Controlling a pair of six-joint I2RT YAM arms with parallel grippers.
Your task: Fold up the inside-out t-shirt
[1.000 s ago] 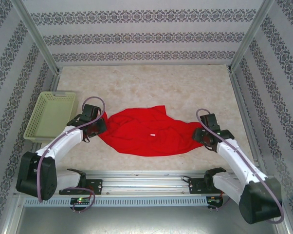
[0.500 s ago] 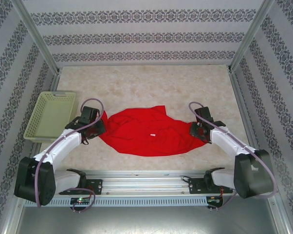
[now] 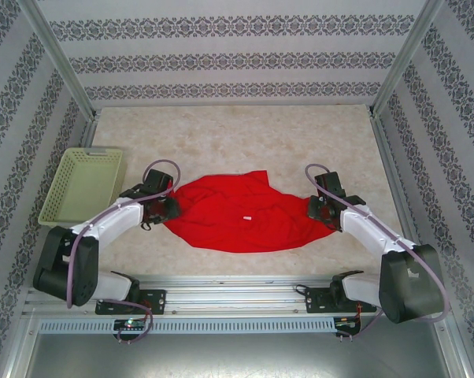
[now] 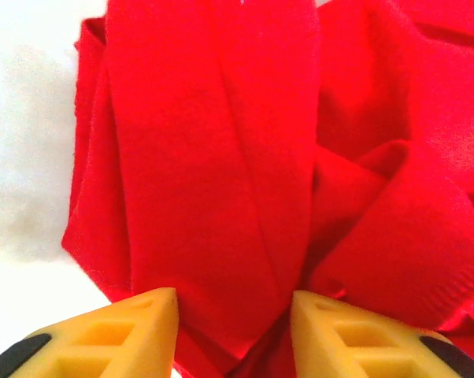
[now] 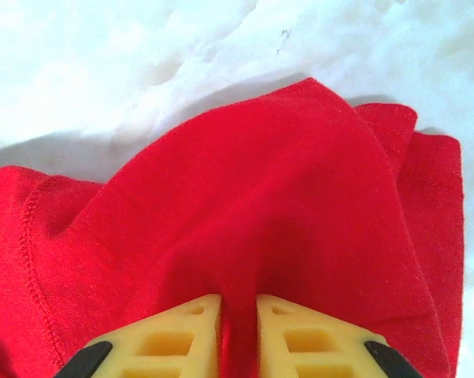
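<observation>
The red t-shirt (image 3: 237, 216) lies between the arms, a fold between the spread left claw (image 4: 233, 305), its edge between the closing fingers of the right claw (image 5: 238, 307).

t-shirt (image 4: 221, 157) cropped top and right, left wrist view | white speck (image 3: 247, 216) on it: too small to identify

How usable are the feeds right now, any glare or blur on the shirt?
Top external: even light, sharp, the t-shirt clear. Left wrist: table blown out white, cloth soft but readable. Right wrist: table glares too, yet the hem stitching shows crisply.
</observation>
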